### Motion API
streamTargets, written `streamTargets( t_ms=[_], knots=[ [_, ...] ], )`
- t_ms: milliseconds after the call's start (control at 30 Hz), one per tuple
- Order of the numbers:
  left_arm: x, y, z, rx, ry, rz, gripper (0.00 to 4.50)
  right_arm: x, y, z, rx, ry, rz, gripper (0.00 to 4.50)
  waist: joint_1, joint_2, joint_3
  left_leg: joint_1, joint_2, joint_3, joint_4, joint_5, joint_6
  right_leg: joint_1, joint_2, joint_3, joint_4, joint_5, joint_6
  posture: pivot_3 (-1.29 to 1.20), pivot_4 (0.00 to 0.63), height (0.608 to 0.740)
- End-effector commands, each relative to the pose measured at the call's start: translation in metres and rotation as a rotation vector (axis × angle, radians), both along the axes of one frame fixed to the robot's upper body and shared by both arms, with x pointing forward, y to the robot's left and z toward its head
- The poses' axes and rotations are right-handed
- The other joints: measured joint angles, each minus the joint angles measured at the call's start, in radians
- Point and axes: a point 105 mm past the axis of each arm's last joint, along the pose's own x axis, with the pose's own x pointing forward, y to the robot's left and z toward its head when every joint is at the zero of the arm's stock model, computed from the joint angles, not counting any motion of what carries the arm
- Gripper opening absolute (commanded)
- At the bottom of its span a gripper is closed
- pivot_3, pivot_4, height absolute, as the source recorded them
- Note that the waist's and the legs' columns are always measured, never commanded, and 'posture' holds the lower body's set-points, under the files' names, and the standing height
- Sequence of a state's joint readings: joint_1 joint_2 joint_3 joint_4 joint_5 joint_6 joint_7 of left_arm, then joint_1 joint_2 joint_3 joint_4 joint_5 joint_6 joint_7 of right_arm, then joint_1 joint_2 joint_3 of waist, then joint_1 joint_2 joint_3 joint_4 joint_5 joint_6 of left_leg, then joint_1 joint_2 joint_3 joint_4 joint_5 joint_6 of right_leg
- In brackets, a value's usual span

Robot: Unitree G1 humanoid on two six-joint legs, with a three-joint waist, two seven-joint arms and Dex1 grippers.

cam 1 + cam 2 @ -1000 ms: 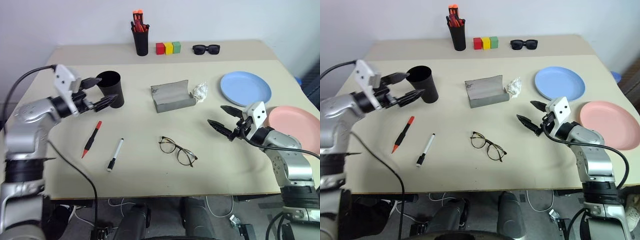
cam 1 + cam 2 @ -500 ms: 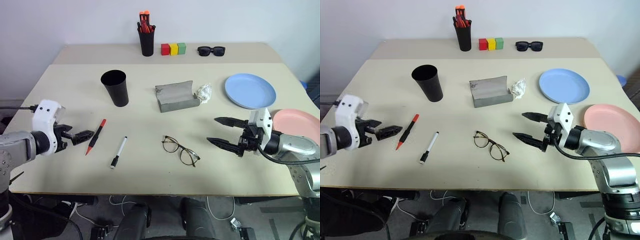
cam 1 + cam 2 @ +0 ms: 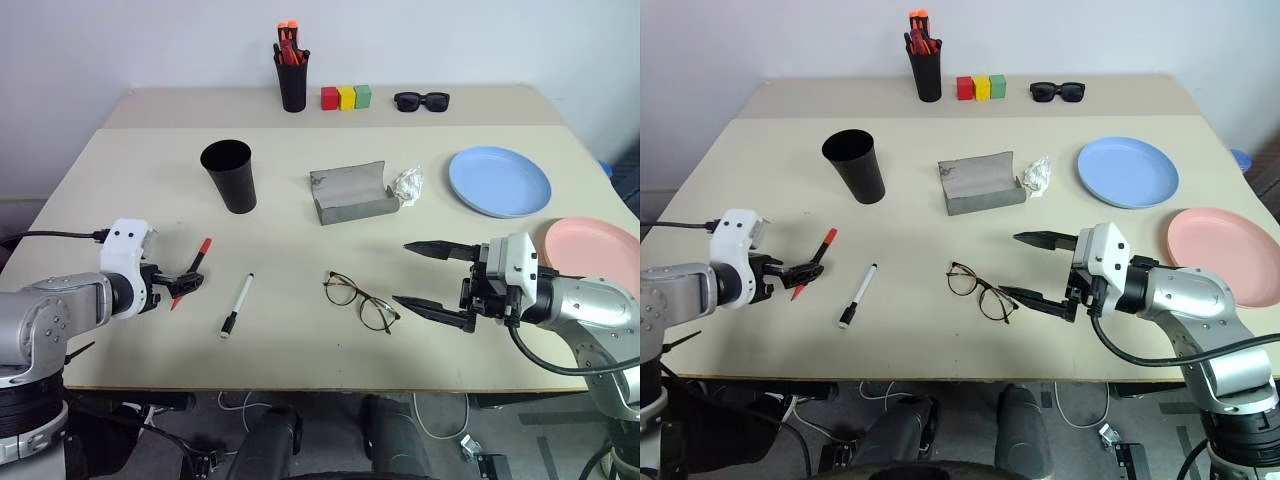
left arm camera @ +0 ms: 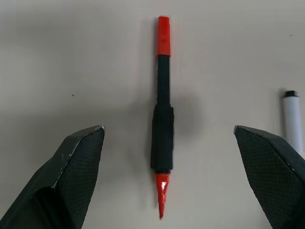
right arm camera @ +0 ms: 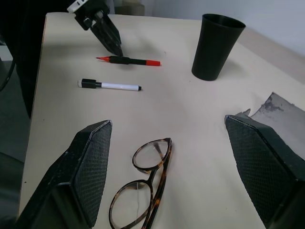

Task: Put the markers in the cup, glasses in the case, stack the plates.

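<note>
Pretty plain setup: a big beige table (image 3: 330,345) with a matte top, and a strip of darker, browner beige along its far edge, so there's a seam running across. Behind that is a bare pale wall (image 3: 450,40), no windows or pictures on it. Light is soft and even, only faint shadows on the tabletop. Under the near edge you can see a dark grey floor (image 3: 440,440) with a few white cables (image 3: 240,407) trailing around.
</note>
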State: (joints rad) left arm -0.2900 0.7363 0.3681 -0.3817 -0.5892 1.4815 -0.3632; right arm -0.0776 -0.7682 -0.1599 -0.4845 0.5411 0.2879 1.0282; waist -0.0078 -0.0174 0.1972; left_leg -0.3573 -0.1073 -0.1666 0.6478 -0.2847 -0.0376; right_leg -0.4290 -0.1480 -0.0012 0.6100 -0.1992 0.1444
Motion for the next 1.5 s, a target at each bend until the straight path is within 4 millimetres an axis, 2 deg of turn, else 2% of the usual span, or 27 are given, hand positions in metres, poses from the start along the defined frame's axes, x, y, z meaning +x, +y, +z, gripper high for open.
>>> streamTargets(
  t_ms=[33, 167, 233, 467, 667, 767, 867, 933, 1000, 1133, 1233, 1367, 1500],
  knots=[
    [0.004, 0.002, 0.007, 0.022, -0.037, 0.0, 4.5, -0.006, 0.001, 0.004, -0.001, 0.003, 0.028, 3.83, 0.0, 0.0, 0.0, 0.0, 0.0, 0.0, 0.0, 0.0, 0.0, 0.0, 0.0, 0.0, 0.0, 0.0, 0.0, 0.0, 0.15, 0.74],
    [0.004, -0.003, 0.007, 0.002, -0.037, -0.001, 4.5, 0.001, -0.008, 0.003, 0.083, 0.155, -0.005, 3.83, 0.001, 0.0, 0.0, 0.0, 0.0, 0.0, 0.0, 0.0, 0.0, 0.0, 0.0, 0.0, 0.0, 0.0, 0.0, 0.0, 0.15, 0.74],
    [0.006, -0.006, 0.007, 0.006, -0.037, -0.004, 4.5, 0.001, -0.009, 0.007, 0.112, 0.182, 0.017, 4.39, 0.0, 0.0, 0.0, 0.0, 0.0, 0.0, 0.0, 0.0, 0.0, 0.0, 0.0, 0.0, 0.0, 0.0, 0.0, 0.0, 0.15, 0.74],
    [0.007, -0.012, 0.004, 0.015, -0.005, 0.001, 4.5, 0.004, -0.007, 0.003, 0.034, 0.067, -0.015, 4.45, 0.002, 0.0, 0.0, -0.001, 0.0, 0.0, 0.0, 0.0, 0.0, 0.0, 0.0, -0.001, -0.001, 0.0, 0.0, 0.0, 0.15, 0.74],
    [0.014, -0.013, 0.001, 0.033, 0.005, 0.02, 4.5, 0.004, -0.008, -0.002, 0.032, 0.073, -0.025, 4.45, 0.002, 0.0, 0.0, 0.0, 0.0, 0.0, 0.0, 0.0, 0.0, 0.0, 0.0, -0.001, -0.001, 0.0, 0.0, 0.0, 0.15, 0.74],
    [0.015, -0.012, -0.004, 0.047, 0.024, 0.039, 3.61, 0.006, -0.01, -0.003, 0.039, 0.073, -0.038, 4.5, 0.001, 0.0, 0.0, 0.0, 0.0, 0.0, 0.0, 0.0, 0.0, 0.0, 0.0, -0.001, -0.001, 0.0, 0.0, 0.0, 0.15, 0.74],
    [0.013, -0.011, -0.005, 0.044, 0.044, 0.046, 2.03, 0.006, -0.011, -0.002, 0.038, 0.068, -0.048, 4.5, 0.0, -0.001, 0.0, -0.001, 0.0, 0.0, 0.0, 0.0, 0.0, 0.0, 0.0, -0.001, -0.001, 0.0, 0.0, 0.0, 0.15, 0.74],
    [0.011, -0.011, -0.007, 0.031, 0.061, 0.046, 1.22, 0.008, -0.013, -0.002, 0.033, 0.06, -0.059, 4.5, 0.001, -0.001, 0.0, -0.001, 0.0, 0.0, 0.0, 0.0, 0.0, 0.0, 0.0, -0.001, -0.001, 0.0, 0.0, 0.0, 0.15, 0.74],
    [0.01, -0.009, -0.007, 0.039, 0.064, 0.049, 0.22, 0.01, -0.014, -0.003, 0.033, 0.056, -0.068, 4.5, 0.001, -0.001, 0.0, 0.0, 0.0, 0.0, 0.0, 0.0, 0.0, 0.0, 0.0, -0.001, -0.001, 0.0, 0.0, 0.0, 0.15, 0.74],
    [0.01, -0.005, -0.005, 0.042, 0.058, 0.058, 0.1, 0.012, -0.013, -0.003, 0.03, 0.048, -0.072, 4.5, 0.001, -0.001, 0.0, 0.0, 0.0, 0.0, 0.0, 0.0, 0.0, 0.0, 0.0, -0.001, -0.001, 0.0, 0.0, 0.0, 0.15, 0.74],
    [0.013, -0.015, 0.005, 0.035, -0.005, -0.008, 0.1, 0.015, -0.013, -0.004, 0.027, 0.041, -0.075, 4.5, 0.0, -0.001, 0.0, 0.0, 0.0, 0.0, 0.0, 0.0, 0.0, 0.0, 0.0, -0.001, -0.001, 0.0, 0.0, 0.0, 0.15, 0.74],
    [0.011, -0.047, 0.032, -0.033, -0.134, -0.249, 0.1, 0.013, -0.014, -0.005, 0.044, 0.086, -0.065, 4.5, 0.001, -0.001, 0.0, -0.001, 0.0, 0.0, 0.0, 0.0, 0.0, 0.0, -0.001, -0.001, -0.001, 0.0, 0.0, 0.0, 0.15, 0.74],
    [0.007, -0.079, 0.067, -0.036, -0.382, -0.52, 0.1, 0.016, -0.015, 0.001, 0.095, 0.116, -0.059, 4.5, 0.0, -0.001, 0.0, -0.001, 0.0, 0.0, 0.0, 0.0, 0.0, 0.0, -0.001, -0.001, -0.002, 0.0, 0.0, 0.0, 0.15, 0.74]
  ],
)
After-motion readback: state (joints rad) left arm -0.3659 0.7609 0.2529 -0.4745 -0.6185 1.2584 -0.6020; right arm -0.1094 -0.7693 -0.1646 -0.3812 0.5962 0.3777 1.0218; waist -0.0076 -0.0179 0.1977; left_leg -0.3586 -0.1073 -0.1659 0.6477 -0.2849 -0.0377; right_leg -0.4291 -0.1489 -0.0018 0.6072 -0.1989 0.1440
